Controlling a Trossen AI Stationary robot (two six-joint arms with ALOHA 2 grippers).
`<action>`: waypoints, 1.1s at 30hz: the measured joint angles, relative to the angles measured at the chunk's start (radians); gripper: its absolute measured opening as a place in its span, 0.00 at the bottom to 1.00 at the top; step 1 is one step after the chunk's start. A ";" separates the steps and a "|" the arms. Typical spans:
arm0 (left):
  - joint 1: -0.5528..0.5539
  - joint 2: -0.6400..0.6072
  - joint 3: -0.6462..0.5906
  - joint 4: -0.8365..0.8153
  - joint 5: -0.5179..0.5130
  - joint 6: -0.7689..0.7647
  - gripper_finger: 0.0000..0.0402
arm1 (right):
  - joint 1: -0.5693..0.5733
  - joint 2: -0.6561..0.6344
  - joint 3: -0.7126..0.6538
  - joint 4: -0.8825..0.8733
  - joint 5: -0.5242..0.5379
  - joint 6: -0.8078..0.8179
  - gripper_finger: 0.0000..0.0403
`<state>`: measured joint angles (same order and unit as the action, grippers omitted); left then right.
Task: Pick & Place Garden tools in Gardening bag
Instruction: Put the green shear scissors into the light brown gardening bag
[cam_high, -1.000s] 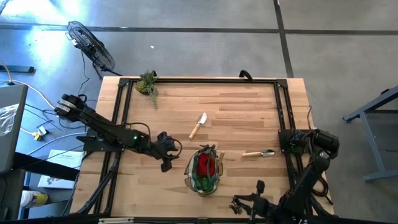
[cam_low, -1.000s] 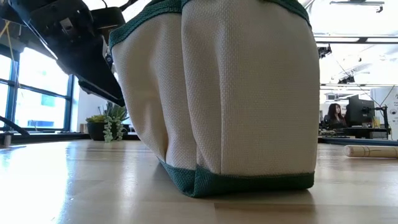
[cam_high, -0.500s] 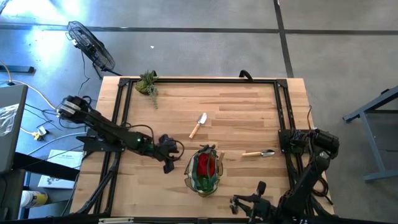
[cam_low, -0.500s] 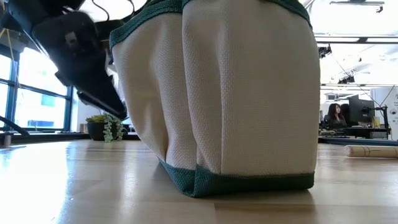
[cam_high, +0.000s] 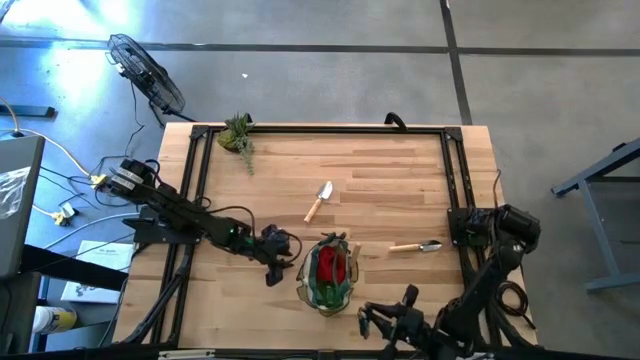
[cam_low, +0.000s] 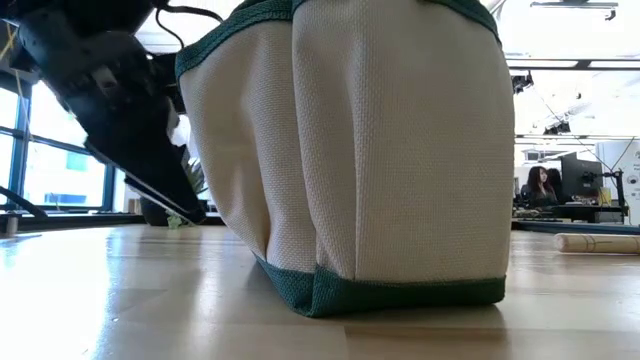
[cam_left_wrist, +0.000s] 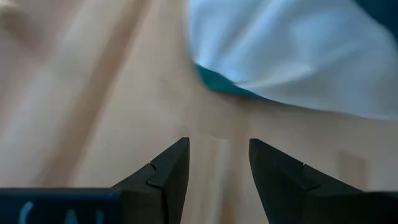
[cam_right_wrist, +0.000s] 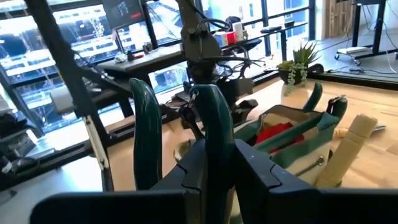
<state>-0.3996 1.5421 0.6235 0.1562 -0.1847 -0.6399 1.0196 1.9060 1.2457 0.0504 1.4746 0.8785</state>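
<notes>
Gardening bag stands near the table's front edge, red glove already inside. The left gripper, fingers apart and empty, has slid in to sit just beside the bag's side. The right gripper, clamped on what appear to be green-handled pruning shears, has edged toward the bag, suggesting a drop-in soon. Two trowels lie on the table.
</notes>
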 joint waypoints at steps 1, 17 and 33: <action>0.000 0.000 0.000 0.008 0.028 0.000 0.40 | -0.010 0.000 0.000 0.015 0.000 -0.009 0.10; 0.000 0.000 0.001 0.018 0.069 -0.012 0.40 | -0.120 0.000 0.000 0.274 -0.198 -0.359 0.10; 0.000 -0.001 0.001 0.026 0.010 -0.013 0.40 | -0.202 -0.029 0.000 0.460 -0.332 -0.687 0.10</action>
<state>-0.3996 1.5410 0.6243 0.1818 -0.1749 -0.6525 0.8178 1.8774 1.2453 0.5109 1.1425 0.1919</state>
